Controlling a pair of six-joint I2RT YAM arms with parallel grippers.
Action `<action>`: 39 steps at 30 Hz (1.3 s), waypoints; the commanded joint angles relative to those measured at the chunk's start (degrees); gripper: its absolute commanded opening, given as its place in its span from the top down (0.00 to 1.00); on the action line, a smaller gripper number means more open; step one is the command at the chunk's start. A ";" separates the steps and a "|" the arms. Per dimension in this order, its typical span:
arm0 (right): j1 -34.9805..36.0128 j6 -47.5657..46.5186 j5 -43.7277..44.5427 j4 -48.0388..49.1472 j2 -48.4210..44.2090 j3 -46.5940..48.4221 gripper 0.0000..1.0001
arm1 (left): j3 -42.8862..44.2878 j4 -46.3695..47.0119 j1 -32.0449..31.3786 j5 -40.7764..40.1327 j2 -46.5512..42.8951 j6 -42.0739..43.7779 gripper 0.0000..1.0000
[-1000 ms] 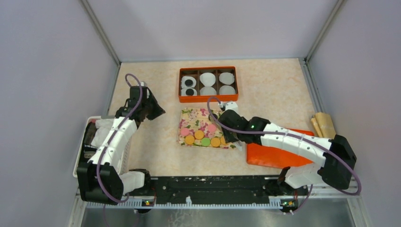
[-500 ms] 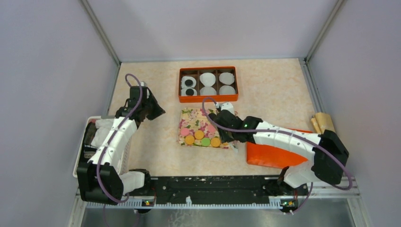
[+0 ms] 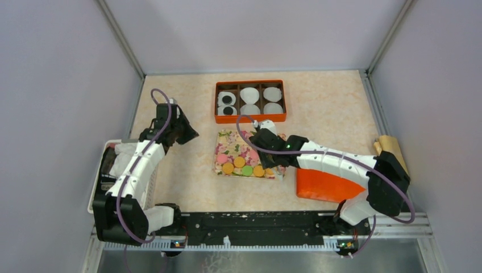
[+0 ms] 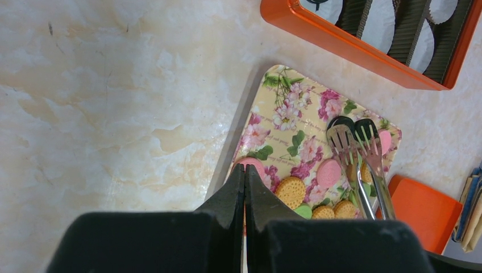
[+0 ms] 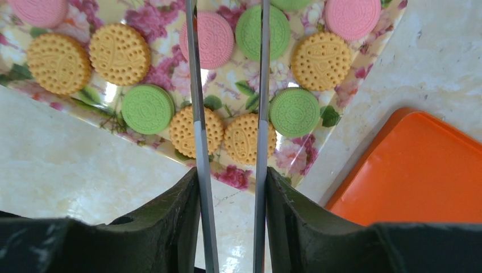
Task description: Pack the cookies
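Right tool [image 5: 230, 183] gripping tongs [image 5: 193, 96], tips cut off, above cookies [image 5: 148, 108]

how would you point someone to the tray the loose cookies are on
Find the orange box with six compartments at the far middle of the table. Just on its near side lies a flat rectangular tray. It alone has a pink flower print, with pink, green and orange cookies along its near edge.
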 commanded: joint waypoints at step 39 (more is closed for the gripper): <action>-16.79 -17.21 3.06 1.64 34.20 49.59 0.92 | 2.41 1.29 0.68 -3.04 2.04 1.34 1.00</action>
